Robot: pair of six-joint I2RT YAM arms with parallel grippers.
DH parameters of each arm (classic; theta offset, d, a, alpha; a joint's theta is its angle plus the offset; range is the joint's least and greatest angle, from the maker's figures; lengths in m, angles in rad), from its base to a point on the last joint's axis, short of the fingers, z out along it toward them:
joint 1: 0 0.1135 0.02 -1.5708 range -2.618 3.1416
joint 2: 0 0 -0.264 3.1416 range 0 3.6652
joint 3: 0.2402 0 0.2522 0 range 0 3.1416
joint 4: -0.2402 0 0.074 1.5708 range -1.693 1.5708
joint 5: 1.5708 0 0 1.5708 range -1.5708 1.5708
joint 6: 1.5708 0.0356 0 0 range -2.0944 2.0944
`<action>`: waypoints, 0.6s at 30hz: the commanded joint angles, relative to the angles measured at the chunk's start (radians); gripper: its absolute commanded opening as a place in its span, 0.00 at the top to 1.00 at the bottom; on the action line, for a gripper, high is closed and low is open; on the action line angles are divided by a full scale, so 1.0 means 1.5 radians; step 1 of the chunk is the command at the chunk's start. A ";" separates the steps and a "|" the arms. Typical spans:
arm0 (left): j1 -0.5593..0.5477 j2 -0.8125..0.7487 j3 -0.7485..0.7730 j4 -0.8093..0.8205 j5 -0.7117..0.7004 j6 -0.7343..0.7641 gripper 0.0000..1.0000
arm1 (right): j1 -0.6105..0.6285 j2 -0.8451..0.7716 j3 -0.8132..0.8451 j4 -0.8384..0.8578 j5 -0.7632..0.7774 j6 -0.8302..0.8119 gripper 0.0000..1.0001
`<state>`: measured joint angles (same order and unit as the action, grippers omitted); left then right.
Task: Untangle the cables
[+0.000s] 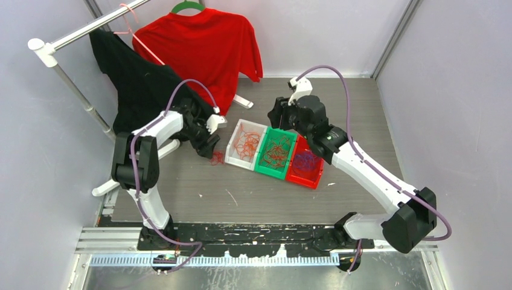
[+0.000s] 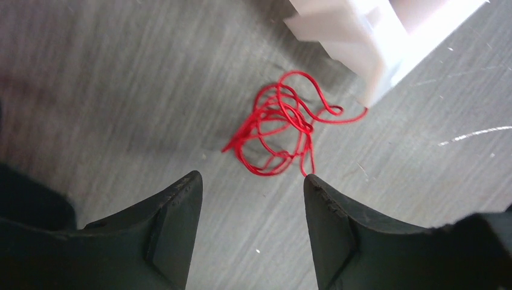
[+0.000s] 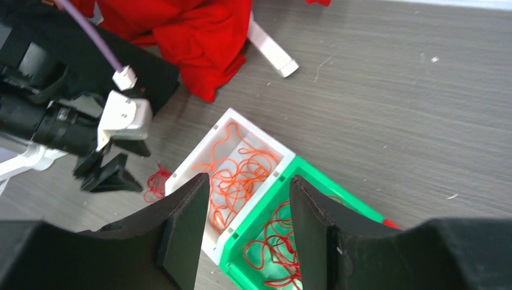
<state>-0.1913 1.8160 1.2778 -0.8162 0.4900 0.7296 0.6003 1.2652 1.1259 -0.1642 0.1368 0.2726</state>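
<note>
A small clump of red cable (image 2: 279,123) lies on the grey table just left of the white bin (image 1: 236,147); it also shows in the top view (image 1: 217,157) and the right wrist view (image 3: 158,183). My left gripper (image 2: 252,176) is open and empty just above it, the right fingertip near a strand. Orange cables (image 3: 241,175) lie in the white bin, red cables (image 1: 276,153) in the green bin (image 1: 291,154), blue-purple cables (image 1: 306,161) in the red bin (image 1: 314,179). My right gripper (image 3: 249,180) is open and empty above the white and green bins.
A clothes rack (image 1: 72,37) with a black shirt (image 1: 140,84) and a red shirt (image 1: 199,48) stands at the back left, close behind my left arm. A white rack foot (image 3: 273,51) lies behind the bins. Small scraps dot the table (image 1: 232,197).
</note>
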 commanded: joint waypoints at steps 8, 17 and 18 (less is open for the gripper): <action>-0.020 0.063 0.066 0.045 0.035 0.000 0.42 | 0.000 -0.019 -0.057 0.065 -0.099 0.065 0.52; -0.024 0.031 0.034 -0.038 0.028 0.064 0.77 | -0.001 -0.047 -0.062 0.053 -0.090 0.050 0.57; -0.024 0.021 0.037 -0.052 0.028 0.063 0.84 | -0.001 -0.049 -0.062 0.053 -0.089 0.051 0.58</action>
<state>-0.2306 1.9148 1.3426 -0.8089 0.5198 0.7834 0.6003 1.2430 1.0290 -0.1352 0.0055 0.3504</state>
